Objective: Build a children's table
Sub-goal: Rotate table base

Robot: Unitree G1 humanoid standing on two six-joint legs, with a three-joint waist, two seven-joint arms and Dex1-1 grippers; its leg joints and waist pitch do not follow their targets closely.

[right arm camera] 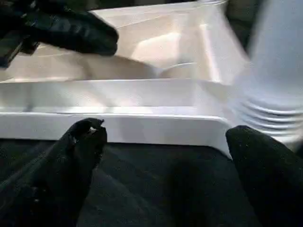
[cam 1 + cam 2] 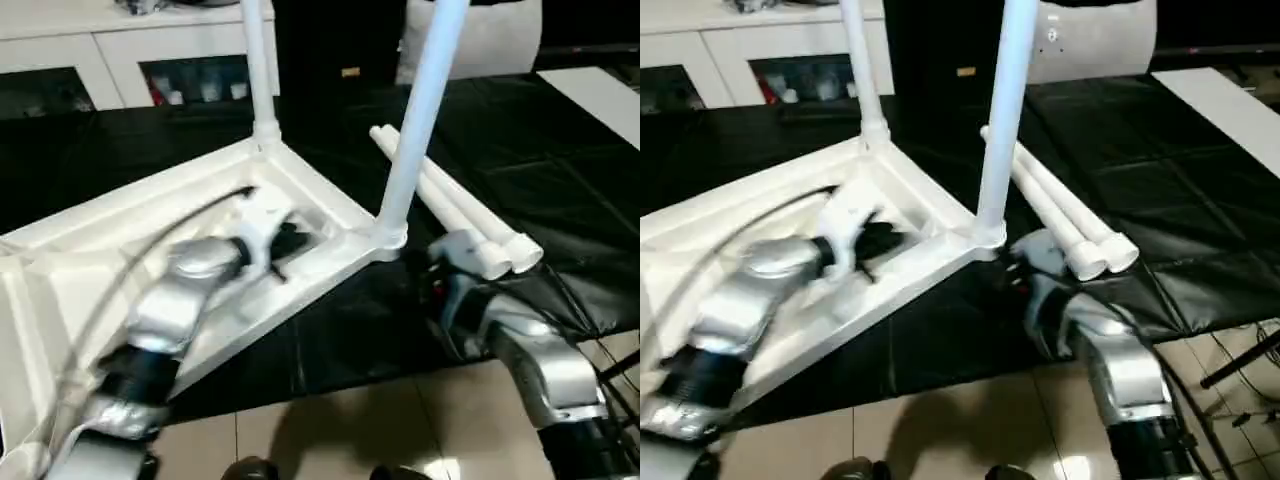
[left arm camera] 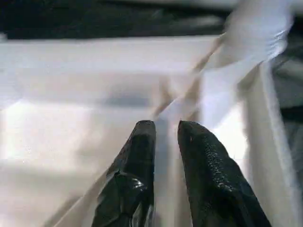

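The children's table's white tabletop point(image 2: 150, 215) lies upside down on the black work table, ribs up. One white leg point(image 2: 260, 70) stands in its far corner socket. Another leg point(image 2: 418, 120) stands in the near right socket. Two loose legs point(image 2: 462, 212) lie side by side on the black cover to the right. My left gripper point(image 2: 288, 244) hovers low over the ribbed underside, its fingers point(image 3: 142, 142) a narrow gap apart with nothing between them. My right gripper point(image 1: 165, 137) is wide open, level with the tabletop's side rim point(image 1: 118, 127), just beside the near right socket.
The black cover point(image 2: 520, 150) spreads to the right and back. Its front edge runs close to my arms, with tiled floor point(image 2: 350, 420) below. White cabinets point(image 2: 100, 50) stand at the back left. A white panel point(image 2: 600, 95) lies at the far right.
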